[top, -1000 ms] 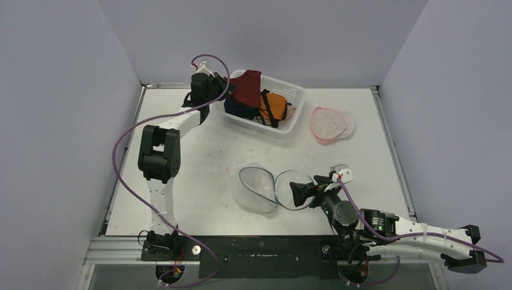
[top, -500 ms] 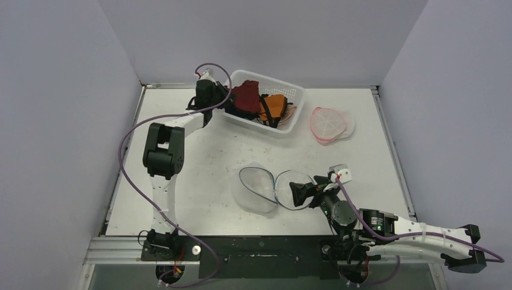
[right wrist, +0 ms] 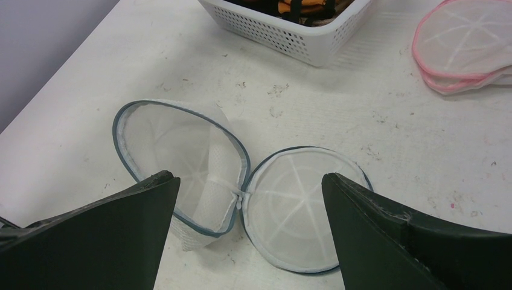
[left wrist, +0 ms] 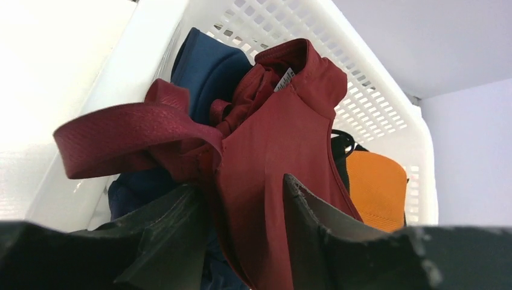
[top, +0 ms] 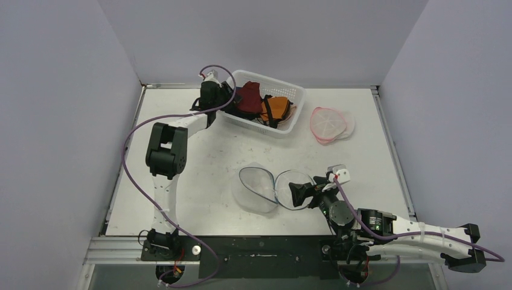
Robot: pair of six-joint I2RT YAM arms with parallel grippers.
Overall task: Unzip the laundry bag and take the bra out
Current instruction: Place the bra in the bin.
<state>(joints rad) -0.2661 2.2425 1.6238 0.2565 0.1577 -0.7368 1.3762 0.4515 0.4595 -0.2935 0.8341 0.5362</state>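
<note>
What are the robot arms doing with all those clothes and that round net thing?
The left gripper is reaching into the white basket, with a red bra between its fingers. It is not squeezing it. The right gripper hovers wide open over the blue-rimmed laundry bag, which lies unzipped and empty on the table. A pink-rimmed bag sits farther back.

L arm (top: pixel 166 148) reached to white basket, L gripper (left wrist: pixel 241 184) jaws partly apart. R arm (top: pixel 386 226) above blue-rimmed bag, R gripper (right wrist: pixel 250 177) jaws wide apart.
</note>
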